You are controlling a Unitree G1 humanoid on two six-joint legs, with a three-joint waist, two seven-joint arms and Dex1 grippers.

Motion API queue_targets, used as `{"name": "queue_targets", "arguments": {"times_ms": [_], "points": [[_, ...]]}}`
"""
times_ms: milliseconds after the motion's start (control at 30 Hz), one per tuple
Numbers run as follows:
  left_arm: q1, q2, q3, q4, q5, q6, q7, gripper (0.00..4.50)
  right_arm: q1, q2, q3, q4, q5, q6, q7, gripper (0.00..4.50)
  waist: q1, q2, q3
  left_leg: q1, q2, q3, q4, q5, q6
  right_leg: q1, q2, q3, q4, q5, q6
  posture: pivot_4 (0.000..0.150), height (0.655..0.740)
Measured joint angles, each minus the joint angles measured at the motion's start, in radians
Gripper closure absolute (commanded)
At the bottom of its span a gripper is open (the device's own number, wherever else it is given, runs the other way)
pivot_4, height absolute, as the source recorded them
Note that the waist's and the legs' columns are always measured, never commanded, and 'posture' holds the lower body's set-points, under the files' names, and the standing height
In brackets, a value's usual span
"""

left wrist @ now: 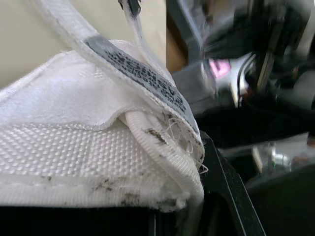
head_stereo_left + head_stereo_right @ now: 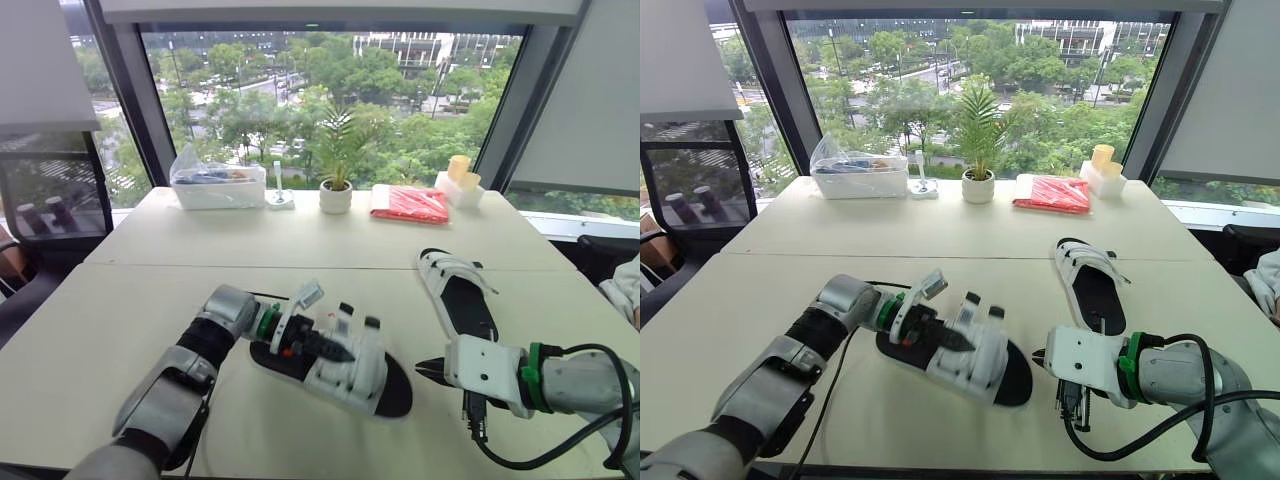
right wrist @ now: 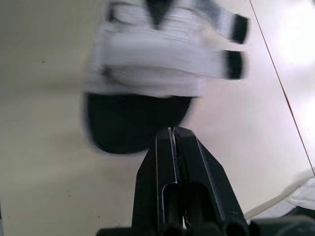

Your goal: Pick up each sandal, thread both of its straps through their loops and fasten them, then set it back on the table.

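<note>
The near sandal (image 2: 362,378), black sole with white straps, lies at the middle of the table (image 2: 120,330). My left gripper (image 2: 332,351) is on its white upper and shut on a webbing strap (image 1: 98,142), which sits right against the left wrist camera. My right gripper (image 2: 428,368) hovers just off the sandal's toe end, fingers (image 3: 172,147) pressed together and holding nothing; the sandal (image 3: 147,59) lies ahead of them. The second sandal (image 2: 462,298) lies flat farther back on the right, with its straps loose.
Along the window edge stand a clear plastic box (image 2: 217,185), a small potted plant (image 2: 336,196), a red packet (image 2: 410,203) and a white holder with yellow cups (image 2: 460,180). A person's sleeve (image 2: 630,285) shows at the right table edge.
</note>
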Motion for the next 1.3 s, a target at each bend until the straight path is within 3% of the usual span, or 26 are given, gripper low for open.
{"name": "queue_targets", "arguments": {"times_ms": [100,167,267,467,700,833,1000,1133,1300], "points": [[-0.108,-0.145,0.282,0.145,-0.067,-0.094,0.363,4.48,-0.009,0.002,0.011,-0.001,0.001,0.012,-0.017,4.5,0.014,-0.001,0.0,-0.009,0.0,-0.002,0.011,-0.002,0.004,-0.005,-0.001,-0.001,0.003,0.001,0.002,0.15,0.74],[-0.179,-0.231,0.468,0.249,-0.107,-0.303,0.659,4.48,-0.011,0.006,0.02,-0.001,0.002,0.016,-0.028,4.5,0.014,-0.001,0.0,-0.01,-0.001,-0.001,0.012,-0.002,0.004,-0.005,-0.004,-0.001,0.003,0.002,0.004,0.15,0.74],[-0.251,-0.309,0.627,0.379,-0.128,-0.599,0.978,4.48,-0.039,0.011,0.054,0.003,0.001,0.021,-0.048,4.5,0.011,-0.001,0.0,-0.01,-0.002,0.002,0.01,0.0,0.0,-0.007,-0.006,0.0,0.003,0.003,0.005,0.15,0.74],[-0.293,-0.372,0.81,0.553,-0.173,-1.005,1.341,4.48,-0.094,0.024,0.12,0.006,0.002,0.045,-0.078,4.5,0.014,-0.001,0.001,-0.015,-0.005,0.003,0.009,0.004,-0.007,-0.016,-0.008,0.001,0.006,0.003,0.005,0.15,0.74],[-0.294,-0.413,0.829,0.577,-0.166,-1.153,1.414,4.48,-0.092,0.024,0.131,0.006,0.003,0.058,-0.085,4.5,0.032,-0.001,0.001,-0.015,-0.012,0.004,0.01,0.004,-0.008,-0.015,-0.01,0.0,0.007,0.004,0.007,0.15,0.74],[-0.275,-0.42,0.819,0.577,-0.146,-1.173,1.411,2.72,-0.093,0.026,0.139,0.006,0.003,0.061,-0.091,4.5,0.037,-0.001,0.001,-0.015,-0.013,0.004,0.01,0.004,-0.007,-0.015,-0.01,0.0,0.007,0.004,0.007,0.15,0.74],[-0.222,-0.397,0.776,0.575,-0.097,-1.153,1.36,0.14,-0.093,0.031,0.156,0.006,0.003,0.061,-0.1,4.5,0.036,-0.001,0.001,-0.015,-0.013,0.004,0.01,0.005,-0.007,-0.015,-0.009,0.0,0.007,0.004,0.007,0.15,0.74],[-0.185,-0.355,0.696,0.513,-0.05,-1.07,1.245,0.05,-0.093,0.034,0.169,0.017,0.003,0.057,-0.106,4.5,0.035,-0.001,0.0,-0.014,-0.013,0.004,0.01,0.005,-0.007,-0.015,-0.009,0.0,0.008,0.004,0.007,0.15,0.74],[-0.008,-0.265,0.524,0.205,0.015,-0.851,1.078,0.05,-0.098,0.036,0.173,0.045,0.003,0.029,-0.104,4.5,0.015,-0.001,0.0,-0.014,-0.011,0.004,0.01,0.005,-0.008,-0.015,-0.008,0.001,0.01,0.004,0.007,0.15,0.74]]}}
